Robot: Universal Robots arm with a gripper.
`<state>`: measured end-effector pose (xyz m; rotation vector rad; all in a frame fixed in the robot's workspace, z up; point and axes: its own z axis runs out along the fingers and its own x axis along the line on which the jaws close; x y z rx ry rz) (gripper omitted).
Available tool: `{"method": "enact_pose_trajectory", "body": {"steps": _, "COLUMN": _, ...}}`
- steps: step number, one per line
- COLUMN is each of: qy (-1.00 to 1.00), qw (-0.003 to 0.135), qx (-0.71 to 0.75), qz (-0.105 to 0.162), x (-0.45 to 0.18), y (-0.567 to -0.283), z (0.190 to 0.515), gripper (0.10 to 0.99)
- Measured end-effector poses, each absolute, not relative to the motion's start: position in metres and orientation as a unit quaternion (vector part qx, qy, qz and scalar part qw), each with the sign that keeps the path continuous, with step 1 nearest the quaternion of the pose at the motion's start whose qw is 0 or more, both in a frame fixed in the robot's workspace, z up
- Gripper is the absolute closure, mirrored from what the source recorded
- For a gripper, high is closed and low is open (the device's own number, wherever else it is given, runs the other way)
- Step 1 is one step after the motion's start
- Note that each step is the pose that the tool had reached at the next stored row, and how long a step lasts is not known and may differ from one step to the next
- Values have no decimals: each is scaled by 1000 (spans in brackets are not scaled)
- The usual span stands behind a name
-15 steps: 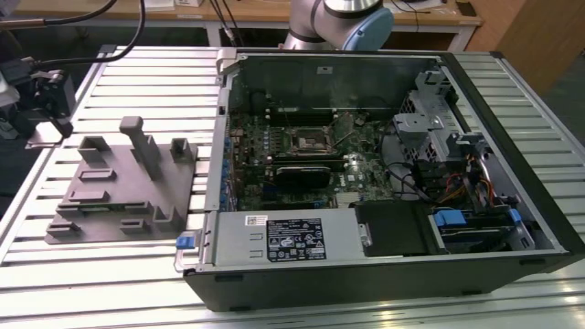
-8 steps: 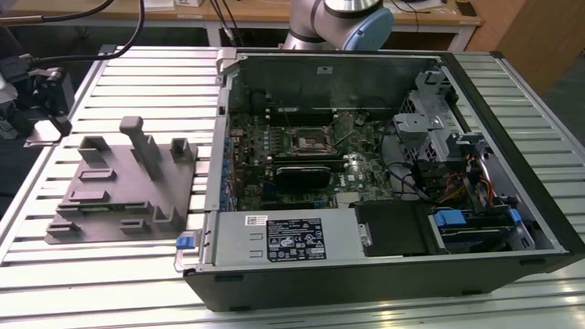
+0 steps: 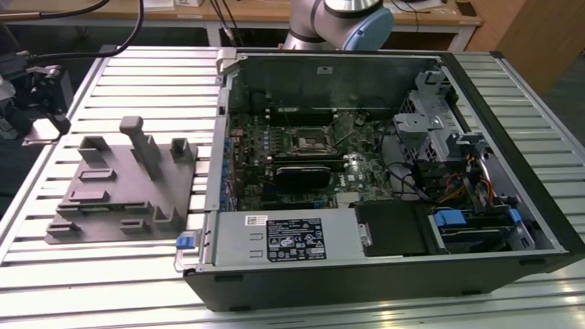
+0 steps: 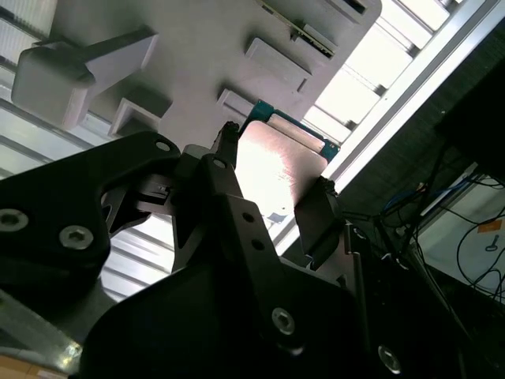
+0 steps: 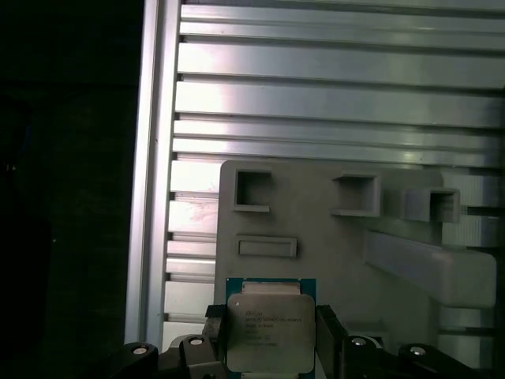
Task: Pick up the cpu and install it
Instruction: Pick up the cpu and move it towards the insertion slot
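Pincer clamps the small flat square cpu with a silvery metal top and green rim, its black fingers pressed against two opposite edges in both wrist views. Behind the chip lies the grey plastic fixture with raised blocks and pockets, on the ribbed aluminium counter. In the exterior view, the open black computer case stands just beside that fixture, on the exterior view's right.

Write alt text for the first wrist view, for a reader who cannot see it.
The gripper holds the cpu, a square chip with a silvery top and green rim, clamped between its two dark fingers. Beyond it lies the grey fixture with its recessed pockets, resting on a ribbed metal table.
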<state>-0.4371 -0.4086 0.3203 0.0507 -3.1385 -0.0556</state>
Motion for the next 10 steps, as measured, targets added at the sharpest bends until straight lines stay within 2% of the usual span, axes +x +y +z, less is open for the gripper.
{"method": "enact_pose_trajectory", "body": {"steps": 10, "qy": -1000, "qw": 1, "qx": 16, "qz": -18, "x": -437, "y": -409, "z": 325, "gripper": 545}}
